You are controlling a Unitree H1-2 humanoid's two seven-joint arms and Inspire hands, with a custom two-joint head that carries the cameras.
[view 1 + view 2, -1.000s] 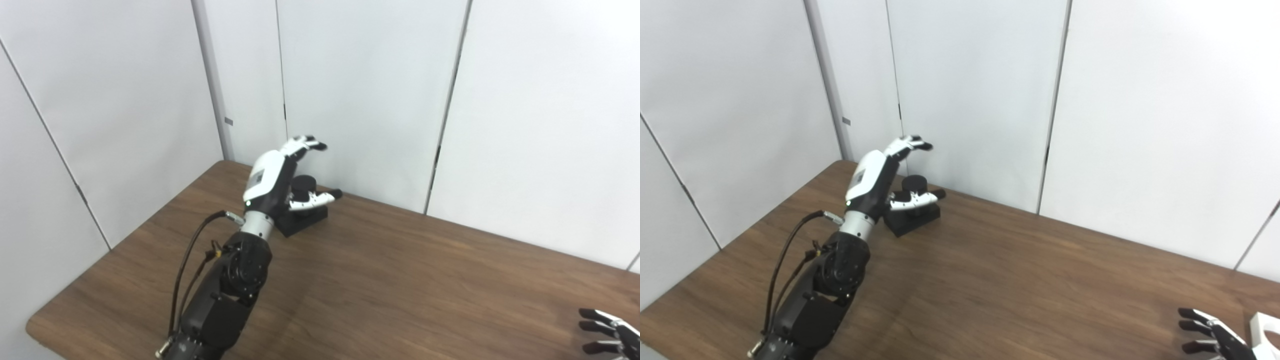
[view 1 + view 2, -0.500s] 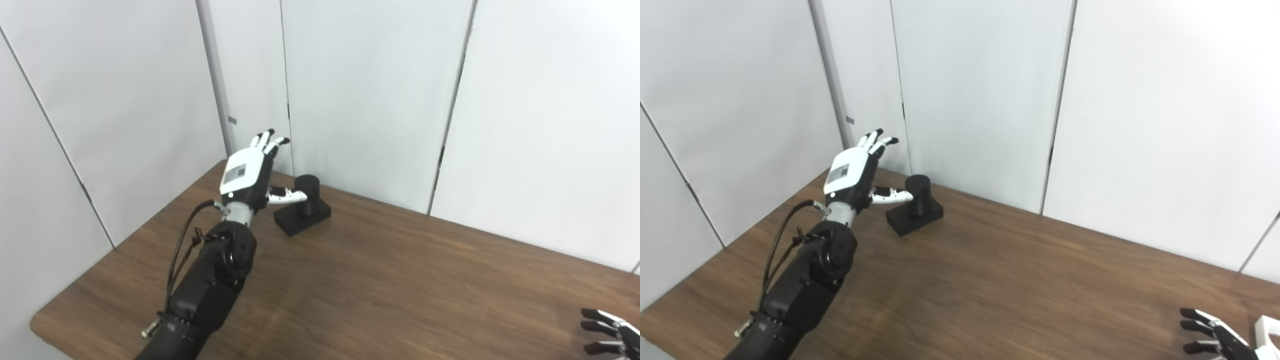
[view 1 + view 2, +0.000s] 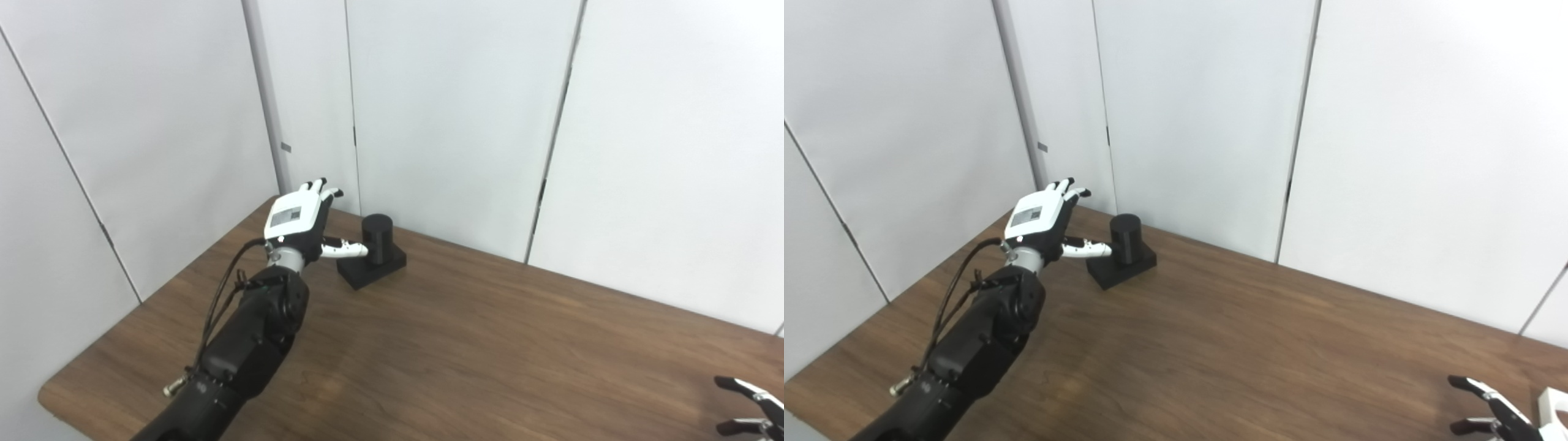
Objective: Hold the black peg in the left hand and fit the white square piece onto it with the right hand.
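Note:
The black peg [image 3: 376, 239], a short cylinder on a square black base, stands on the brown table [image 3: 465, 343] near the far left edge by the wall. My left hand [image 3: 298, 220] is open just left of the peg, fingers forward and apart, thumb reaching to the peg's side; I cannot tell whether it touches. My right hand [image 3: 1488, 413] is part shut at the bottom right corner, only its fingers showing. The white square piece [image 3: 1552, 405] lies just right of it, cut off by the picture's edge; it is out of the left eye view.
White wall panels [image 3: 459, 110] stand right behind the table's far edge, close to the peg. The table's left edge [image 3: 159, 288] runs near my left forearm.
My left hand has drawn back from over the peg to its left side and lowered, fingers now pointing forward. The right hand has barely moved. The camera shifted slightly.

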